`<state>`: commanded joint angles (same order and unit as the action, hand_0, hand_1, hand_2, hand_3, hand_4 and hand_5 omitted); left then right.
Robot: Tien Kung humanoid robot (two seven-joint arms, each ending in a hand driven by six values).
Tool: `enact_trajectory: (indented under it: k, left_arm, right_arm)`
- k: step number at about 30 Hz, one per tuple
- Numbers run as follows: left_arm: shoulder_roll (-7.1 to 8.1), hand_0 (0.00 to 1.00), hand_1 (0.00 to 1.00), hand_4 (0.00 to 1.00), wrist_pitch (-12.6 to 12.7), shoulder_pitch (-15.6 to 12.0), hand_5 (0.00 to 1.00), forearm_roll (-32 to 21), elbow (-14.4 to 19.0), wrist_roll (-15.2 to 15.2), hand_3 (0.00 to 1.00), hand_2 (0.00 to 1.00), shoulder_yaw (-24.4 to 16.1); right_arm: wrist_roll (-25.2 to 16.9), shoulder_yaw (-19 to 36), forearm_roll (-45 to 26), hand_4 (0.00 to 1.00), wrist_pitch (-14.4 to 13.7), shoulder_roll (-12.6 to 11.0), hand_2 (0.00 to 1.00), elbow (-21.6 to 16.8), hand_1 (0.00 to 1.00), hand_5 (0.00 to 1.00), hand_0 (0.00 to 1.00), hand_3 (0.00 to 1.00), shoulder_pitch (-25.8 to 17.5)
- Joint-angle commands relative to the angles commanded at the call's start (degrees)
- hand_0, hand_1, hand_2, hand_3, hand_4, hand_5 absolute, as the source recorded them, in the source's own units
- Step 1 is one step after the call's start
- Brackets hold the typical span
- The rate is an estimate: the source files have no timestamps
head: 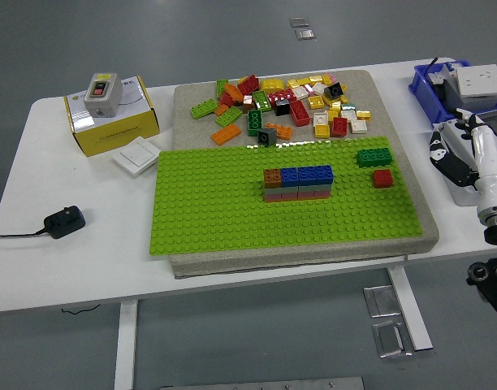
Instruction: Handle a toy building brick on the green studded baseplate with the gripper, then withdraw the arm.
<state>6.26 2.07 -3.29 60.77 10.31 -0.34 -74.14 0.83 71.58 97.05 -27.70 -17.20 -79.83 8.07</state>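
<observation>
The green studded baseplate [216,211] lies on a beige mat in the middle of the table. A short wall of bricks [297,184] stands at its centre, brown and blue on top of grey and pink ones. A dark green brick [373,157] and a small red brick [383,178] sit near the plate's right edge. My right hand [445,154] hovers off the mat's right side, apart from every brick, with its fingers relaxed and holding nothing. The left arm is out of sight.
Several loose bricks [281,101] are piled on the mat behind the plate. A yellow box [110,122] with a grey switch and a white plate [136,156] stand at the left. A black adapter [63,221] lies near the left edge. A blue bin [451,85] sits at the far right.
</observation>
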Motion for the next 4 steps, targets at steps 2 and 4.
enact_trajectory:
  k: [2, 4]
  left_arm:
    - [0.23, 0.663, 0.66, 0.208, -0.48, -0.5, 0.654, -0.52, 0.0, 1.02, 0.602, 0.586, 0.29]
    - [0.07, 0.663, 0.66, 0.208, -0.79, -0.7, 0.654, 0.4, 0.0, 2.16, 0.602, 0.586, -0.63]
  right_arm:
    - [-0.15, 0.31, -1.47, 0.485, 0.14, -0.44, 0.869, -0.03, 0.828, 0.343, 0.752, 0.819, -0.2]
    - [-0.11, 1.29, -2.02, 0.485, 0.3, -1.18, 0.869, 0.16, 0.828, 0.343, 0.752, 0.819, -0.49]
